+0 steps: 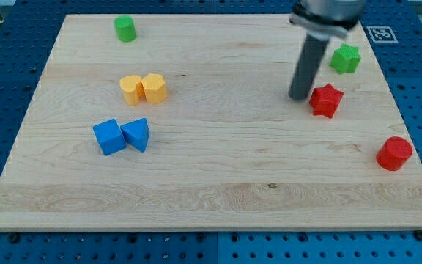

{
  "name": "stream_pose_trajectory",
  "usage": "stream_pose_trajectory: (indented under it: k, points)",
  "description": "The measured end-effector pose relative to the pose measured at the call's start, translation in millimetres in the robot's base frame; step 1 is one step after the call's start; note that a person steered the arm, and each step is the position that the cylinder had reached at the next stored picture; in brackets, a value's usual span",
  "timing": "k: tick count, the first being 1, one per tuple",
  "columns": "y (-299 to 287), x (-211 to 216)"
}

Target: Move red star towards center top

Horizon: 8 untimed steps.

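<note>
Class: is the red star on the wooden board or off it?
On it: the red star sits on the board, beside my tip.

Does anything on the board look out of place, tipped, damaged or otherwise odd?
Nothing stands out. All blocks sit flat on the board, and my tip rests just to the view's left of the red star.
</note>
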<state>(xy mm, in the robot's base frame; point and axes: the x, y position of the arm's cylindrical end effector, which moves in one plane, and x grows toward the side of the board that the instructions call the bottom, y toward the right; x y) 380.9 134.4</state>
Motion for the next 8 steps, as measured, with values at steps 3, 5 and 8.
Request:
stream_pose_trajectory:
  k: [3,5,8]
  points:
    - [20.3,91.0]
    - [91.3,20.6]
    - [93.8,-2.9]
